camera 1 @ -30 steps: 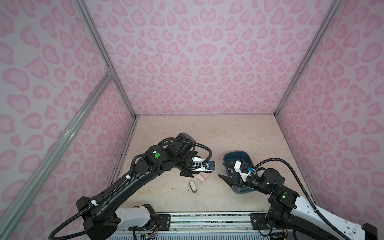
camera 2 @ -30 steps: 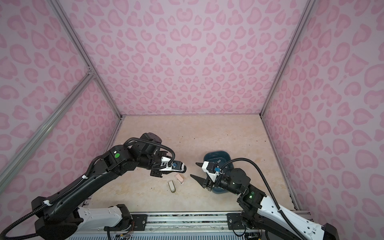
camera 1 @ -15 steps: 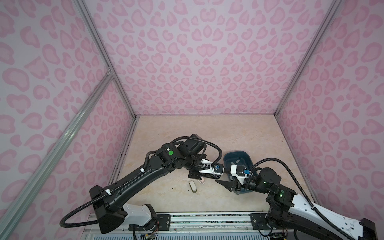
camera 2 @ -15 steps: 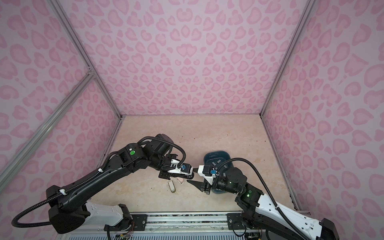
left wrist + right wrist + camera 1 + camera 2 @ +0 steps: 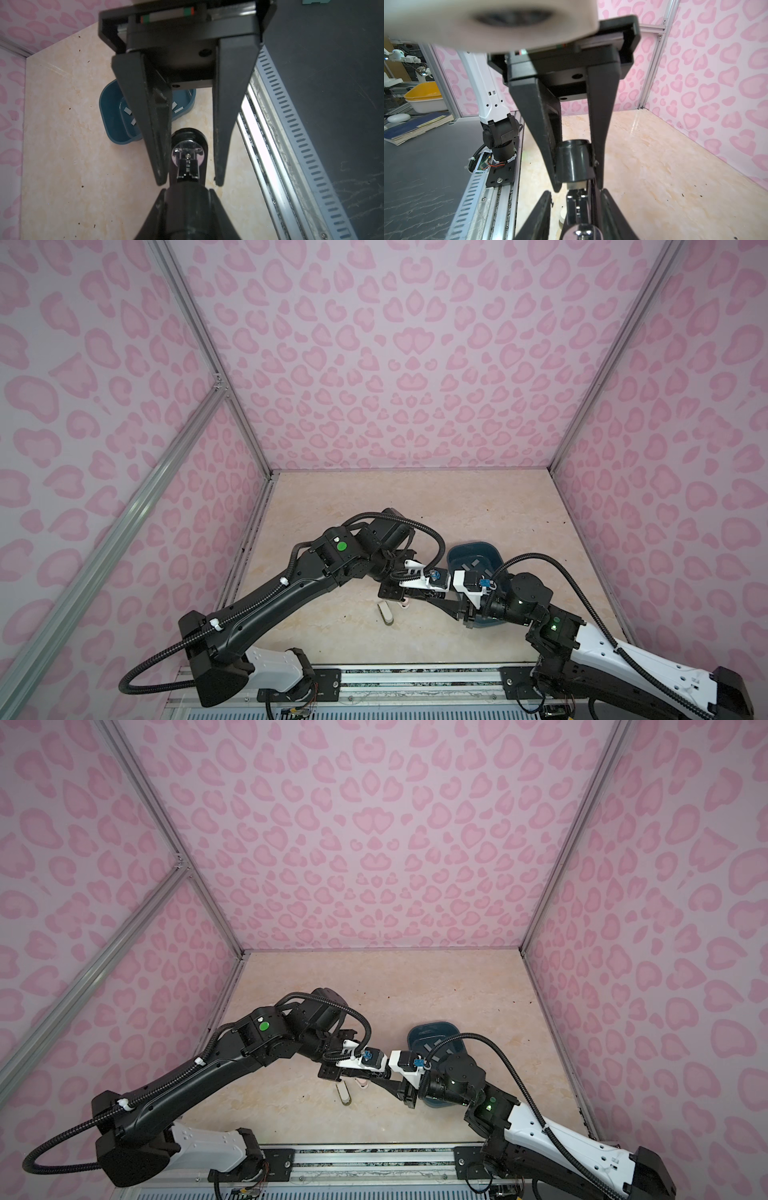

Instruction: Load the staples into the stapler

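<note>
Left gripper (image 5: 190, 184) and right gripper (image 5: 579, 187) meet tip to tip on a small black stapler with a chrome magazine (image 5: 574, 164).

Nearest, both arms rise from the grey metal front rail (image 5: 415, 674) and lean inward: the left arm is long and stretched, its wrist turned toward the centre, while the right arm sits lower, elbow bent, reaching left. On the beige marbled table top (image 5: 374, 506) lies a small cream stapler (image 5: 386, 612), loose, with a small pink stapler (image 5: 404, 604) beside it, partly hidden under the fingers. Above them the left gripper, jaws narrow, holds the black stapler. The right gripper faces it, also narrow, with its fingers against both sides of the stapler's rounded black end. Just behind stands a dark blue plastic bin (image 5: 110, 124), and the staples (image 5: 127, 111), small flat grey metal strips, lie scattered on its floor.
</note>
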Robot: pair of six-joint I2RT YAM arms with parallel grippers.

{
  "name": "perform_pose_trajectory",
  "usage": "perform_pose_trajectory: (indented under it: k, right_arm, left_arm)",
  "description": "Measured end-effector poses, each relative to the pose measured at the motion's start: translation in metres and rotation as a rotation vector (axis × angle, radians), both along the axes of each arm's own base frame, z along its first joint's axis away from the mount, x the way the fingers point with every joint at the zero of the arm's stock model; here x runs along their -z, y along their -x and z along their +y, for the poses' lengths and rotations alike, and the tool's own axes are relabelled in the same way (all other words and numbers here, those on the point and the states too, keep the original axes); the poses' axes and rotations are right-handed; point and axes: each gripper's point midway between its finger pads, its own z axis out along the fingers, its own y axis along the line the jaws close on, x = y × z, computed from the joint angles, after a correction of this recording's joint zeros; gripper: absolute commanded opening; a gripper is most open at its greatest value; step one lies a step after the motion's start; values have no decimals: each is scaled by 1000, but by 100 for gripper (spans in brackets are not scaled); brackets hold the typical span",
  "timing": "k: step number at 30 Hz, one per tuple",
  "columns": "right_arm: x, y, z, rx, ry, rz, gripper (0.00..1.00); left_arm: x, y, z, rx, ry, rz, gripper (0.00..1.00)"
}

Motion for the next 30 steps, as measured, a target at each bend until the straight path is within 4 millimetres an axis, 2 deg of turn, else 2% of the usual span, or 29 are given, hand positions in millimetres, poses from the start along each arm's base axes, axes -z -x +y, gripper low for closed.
perform_pose_trajectory:
  k: [6, 9, 13, 17, 30]
  right_arm:
    - [0, -5, 8, -4, 15, -1, 22]
    - [0, -7, 12, -7, 16, -9, 22]
    - [13, -11, 15, 0, 54, 13, 23]
    - [15, -12, 18, -9, 64, 18, 23]
    - [22, -20, 23, 12, 95, 20, 28]
  left_arm:
    - [-2, -1, 7, -13, -16, -13, 4]
    - [-9, 1, 10, -14, -1, -31, 4]
    - [-24, 6, 14, -7, 48, -59, 4]
    - [-36, 11, 19, -1, 92, -76, 4]
    - [-53, 6, 27, -59, 167, -71, 4]
